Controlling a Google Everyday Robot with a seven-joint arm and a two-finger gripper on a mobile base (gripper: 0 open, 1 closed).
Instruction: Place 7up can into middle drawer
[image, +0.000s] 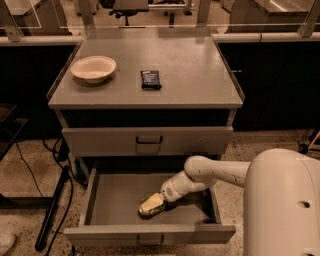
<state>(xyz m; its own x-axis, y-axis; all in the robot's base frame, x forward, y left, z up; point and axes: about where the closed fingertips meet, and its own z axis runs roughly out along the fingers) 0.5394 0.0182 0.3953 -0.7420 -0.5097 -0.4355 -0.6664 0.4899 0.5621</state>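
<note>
The 7up can (151, 204), pale green and white with a shiny end, lies tilted inside the open middle drawer (150, 234), near the middle of its floor. My gripper (162, 196) reaches down into the drawer from the right, at the can's upper right end and in contact with it. The white arm (210, 172) runs back to the robot body at the lower right.
The upper drawer (148, 140) is closed. On the cabinet top (190, 70) stand a cream bowl (93, 68) at the left and a flat black packet (151, 79) in the middle. A dark pole and cables lie on the floor to the left (52, 210).
</note>
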